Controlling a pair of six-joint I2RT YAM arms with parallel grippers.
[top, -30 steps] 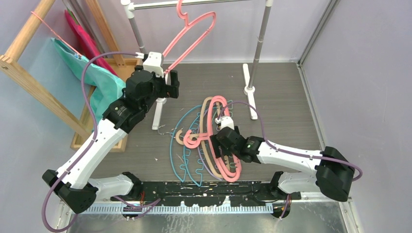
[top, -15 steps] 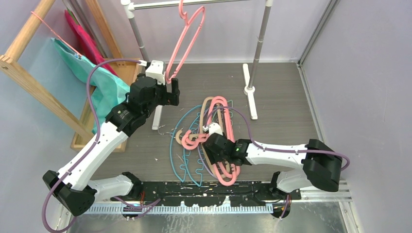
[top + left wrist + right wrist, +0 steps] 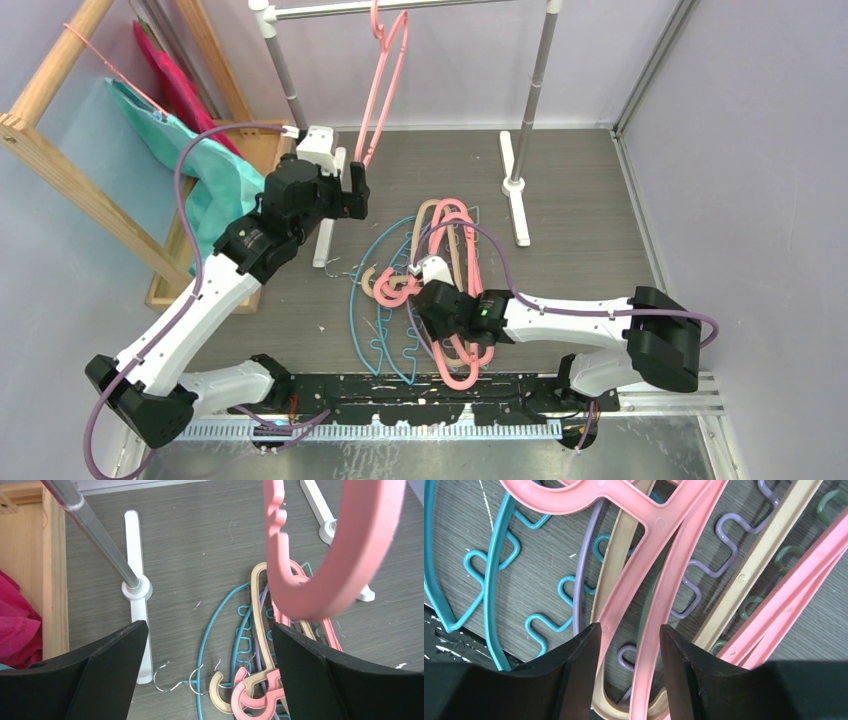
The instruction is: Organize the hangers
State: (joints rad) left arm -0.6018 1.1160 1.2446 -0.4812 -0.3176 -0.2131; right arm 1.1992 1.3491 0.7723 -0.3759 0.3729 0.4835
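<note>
One thick pink hanger [image 3: 383, 75] hangs on the garment rail [image 3: 400, 8]; its blurred lower end [image 3: 340, 570] shows in the upper right of the left wrist view. My left gripper [image 3: 350, 182] [image 3: 209, 627] is open and empty just below and left of it. Several hangers lie piled on the floor [image 3: 445, 250]: pink [image 3: 659, 520], beige [image 3: 764, 545], blue [image 3: 494, 580], purple [image 3: 724, 530] and green [image 3: 794, 555]. My right gripper [image 3: 432, 300] [image 3: 629, 627] is low over the pile, jaws open and straddling the two arms of a pink hanger.
The rail's white feet [image 3: 515, 190] [image 3: 134, 555] and steel posts [image 3: 100, 535] stand beside the pile. A wooden frame rack [image 3: 60, 170] with teal cloth [image 3: 220, 170] and pink cloth [image 3: 170, 80] is at the left. The walls close in at the right.
The hanging pink hanger has swung round to edge-on. My left gripper has dropped slightly away from it. My right gripper has moved left and lower over the pile.
</note>
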